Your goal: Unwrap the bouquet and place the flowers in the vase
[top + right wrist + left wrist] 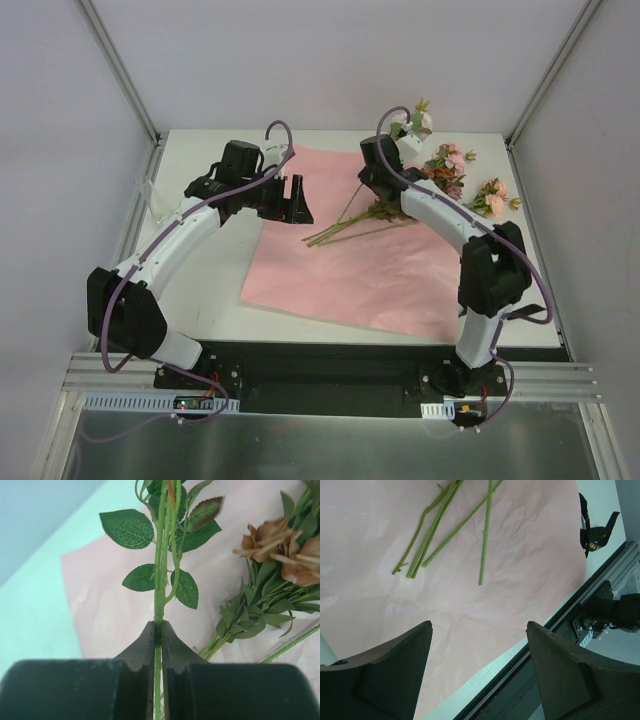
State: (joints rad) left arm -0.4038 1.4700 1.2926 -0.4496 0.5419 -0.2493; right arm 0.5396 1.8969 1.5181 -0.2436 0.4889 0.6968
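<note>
Your right pincer (pixel 161 627) is clamped tight on one leafy green flower stem (pixel 159 580), which runs straight out between its tips toward 12 o'clock in the wrist view. Your left pincer (pixel 479 630) stands wide and holds nothing, above the pink paper sheet (pixel 350 270) near its 11 o'clock corner. The other flowers (pixel 450 165) lie at the sheet's 1 o'clock edge on the desk (pixel 210 260), their bare stems pointing to 8 o'clock. A black ribbon (pixel 592 535) lies just off the paper.
</note>
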